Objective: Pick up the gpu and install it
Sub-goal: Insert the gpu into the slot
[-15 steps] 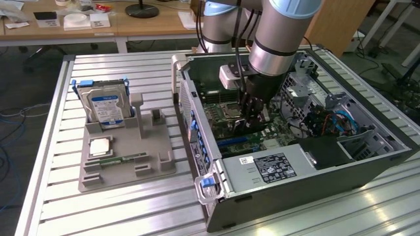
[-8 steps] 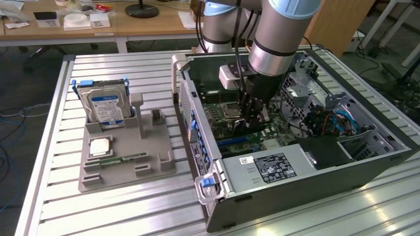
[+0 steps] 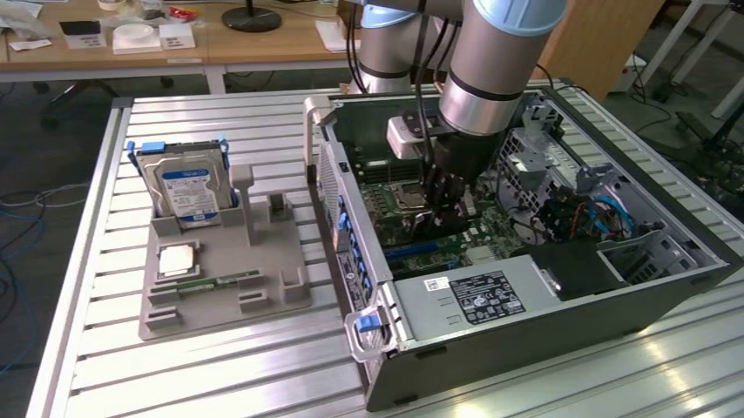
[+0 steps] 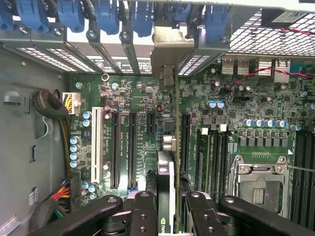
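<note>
Your slatted table (image 3: pixel 233 122) carries two things. The open computer case (image 3: pixel 605 305) lies on its side along the table's edge on the exterior view's right, so the motherboard (image 4: pixel 231 98) faces up for a straight descent. The grey parts tray (image 3: pixel 221 305) sits near the opposite edge. It props the hard drive (image 3: pixel 186 192) upright and keeps the memory stick (image 3: pixel 221 280) on its long edge, each presented for a grasp.

The arm (image 3: pixel 500 61) reaches down into the middle of the case. There the gpu (image 4: pixel 167 172) stands on edge over the motherboard. Its metal bracket (image 4: pixel 170 49) points toward the case's rear wall with the blue latches (image 4: pixel 106 14), and the card runs along an expansion slot, which I judge is so it can be pressed home. Whether it is fully seated, you cannot tell.

The gripper (image 4: pixel 170 211) has its fingers (image 4: pixel 142 211) pinching the card's upper edge from both sides, which holds it vertical.
</note>
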Controlling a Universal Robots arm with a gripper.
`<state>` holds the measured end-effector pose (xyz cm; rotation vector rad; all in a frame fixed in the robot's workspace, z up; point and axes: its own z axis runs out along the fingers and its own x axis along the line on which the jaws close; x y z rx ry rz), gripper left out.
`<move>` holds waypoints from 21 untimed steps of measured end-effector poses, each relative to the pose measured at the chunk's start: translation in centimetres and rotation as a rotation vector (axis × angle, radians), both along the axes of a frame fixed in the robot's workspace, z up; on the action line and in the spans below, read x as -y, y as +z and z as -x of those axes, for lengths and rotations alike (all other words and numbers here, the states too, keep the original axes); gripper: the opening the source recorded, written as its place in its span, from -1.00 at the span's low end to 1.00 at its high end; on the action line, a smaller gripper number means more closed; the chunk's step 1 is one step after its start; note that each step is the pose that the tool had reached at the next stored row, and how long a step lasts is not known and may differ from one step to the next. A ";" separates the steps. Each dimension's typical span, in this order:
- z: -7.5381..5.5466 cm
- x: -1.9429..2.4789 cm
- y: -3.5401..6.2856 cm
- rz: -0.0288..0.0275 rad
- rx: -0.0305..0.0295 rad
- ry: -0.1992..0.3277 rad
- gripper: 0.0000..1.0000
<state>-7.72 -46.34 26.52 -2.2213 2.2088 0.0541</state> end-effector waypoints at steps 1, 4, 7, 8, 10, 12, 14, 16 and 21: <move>0.0 -0.01 0.00 0.0001 0.0000 0.000 -0.46; 0.1 -0.02 -0.03 0.0002 -0.0001 0.000 -0.46; 0.1 -0.02 -0.05 0.0003 -0.0001 0.000 -0.46; 0.1 -0.02 -0.06 0.0002 0.0000 0.000 -0.46; 0.1 -0.08 -0.10 -0.0002 0.0002 0.000 -0.46; 0.1 -0.13 -0.10 0.0000 0.0001 0.000 -0.46; 0.1 -0.13 -0.12 0.0001 0.0001 0.000 -0.46; 0.1 -0.12 -0.13 0.0000 0.0001 0.000 -0.46; 0.2 -0.12 -0.16 0.0002 0.0001 0.000 -0.46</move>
